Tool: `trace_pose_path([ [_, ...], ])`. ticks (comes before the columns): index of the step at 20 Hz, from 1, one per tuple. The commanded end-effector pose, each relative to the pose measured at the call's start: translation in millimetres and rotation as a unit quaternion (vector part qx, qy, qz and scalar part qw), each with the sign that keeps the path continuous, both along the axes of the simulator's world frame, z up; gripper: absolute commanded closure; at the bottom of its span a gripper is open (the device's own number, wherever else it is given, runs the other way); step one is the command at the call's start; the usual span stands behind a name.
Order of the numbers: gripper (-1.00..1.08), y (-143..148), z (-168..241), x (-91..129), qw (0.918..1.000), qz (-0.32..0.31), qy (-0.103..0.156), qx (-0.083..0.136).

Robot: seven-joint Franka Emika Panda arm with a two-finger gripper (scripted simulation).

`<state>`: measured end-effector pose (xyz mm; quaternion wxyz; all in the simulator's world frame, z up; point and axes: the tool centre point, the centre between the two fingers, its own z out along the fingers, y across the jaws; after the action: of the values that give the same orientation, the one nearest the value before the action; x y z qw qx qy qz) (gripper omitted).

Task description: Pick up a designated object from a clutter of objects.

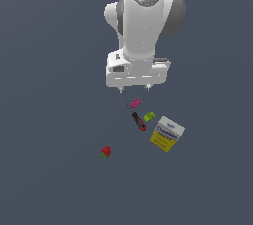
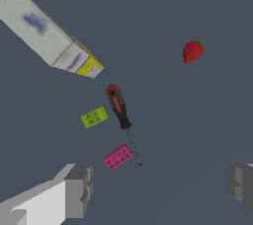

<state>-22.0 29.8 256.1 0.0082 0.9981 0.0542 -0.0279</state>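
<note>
Closest to the wrist camera, the grey two-fingered gripper [image 2: 158, 187] hangs with jaws spread wide, holding nothing, both fingers cut off by the frame edge. Beyond it lies the black-handled screwdriver with a rounded red end [image 2: 118, 105], its thin metal shaft plainly visible, flat on the dark grey floor [image 2: 197, 120] between the pink studded block [image 2: 118, 157] and lime-green studded block [image 2: 94, 117]. Farther off sit the yellow-and-white box [image 2: 47, 34], its print blurred, and the red strawberry [image 2: 192, 51].

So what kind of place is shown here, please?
Most likely a simulated test scene, not a real room: a plain grey floor with no walls, flat rendered shading, and a few small items scattered below the arm, such as a screwdriver, strawberry and box.
</note>
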Motion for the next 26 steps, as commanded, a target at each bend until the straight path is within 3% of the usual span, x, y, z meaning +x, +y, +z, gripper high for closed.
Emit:
trace_pose_path([
  [1,-0.92,1,-14,1,0.9999,0.013,-0.001,0.001],
  [17,-0.92,8,-142,-17,0.9909,0.133,-0.018,0.01],
  [26,-0.92,11,-182,-32,0.984,0.176,-0.024,0.014],
])
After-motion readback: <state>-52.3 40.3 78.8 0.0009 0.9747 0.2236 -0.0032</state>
